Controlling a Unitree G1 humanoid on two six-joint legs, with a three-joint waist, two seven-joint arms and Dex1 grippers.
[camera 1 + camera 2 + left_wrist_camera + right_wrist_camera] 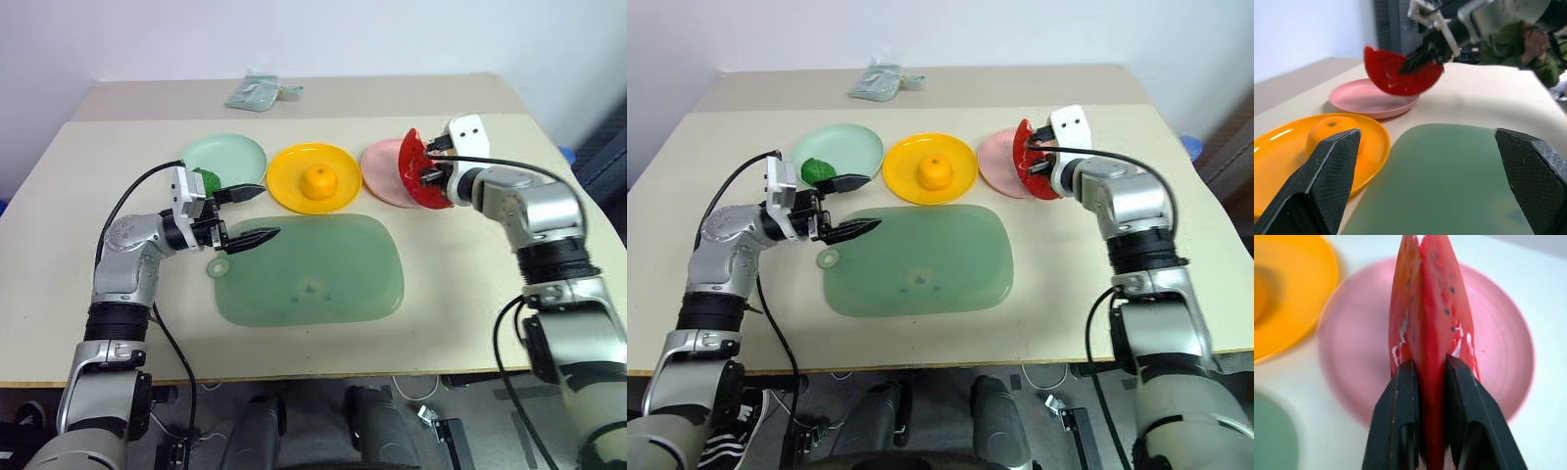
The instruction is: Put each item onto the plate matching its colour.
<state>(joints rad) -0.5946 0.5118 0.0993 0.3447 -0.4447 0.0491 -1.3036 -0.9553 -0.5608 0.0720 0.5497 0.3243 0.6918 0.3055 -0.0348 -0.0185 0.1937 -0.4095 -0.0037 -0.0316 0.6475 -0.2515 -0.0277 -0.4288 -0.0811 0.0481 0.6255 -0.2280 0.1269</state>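
My right gripper (427, 174) is shut on the red watermelon wedge (415, 168) and holds it just above the pink plate (380, 171); the wedge (1431, 308) stands on edge between the black fingers (1396, 421). The orange fruit (318, 181) lies on the yellow plate (313, 159). The dark-green ball (208, 180) rests on the mint plate (223, 155), partly hidden behind my left wrist. My left gripper (247, 213) stands open at the left edge of the green cutting mat (313, 274), pointing right, with nothing between its fingers.
A grey-green pouch (257, 93) lies at the far side of the table. The cutting mat has a small round tab (218, 266) at its left corner. Bare tabletop (460, 294) stretches to the right of the mat and along the front edge.
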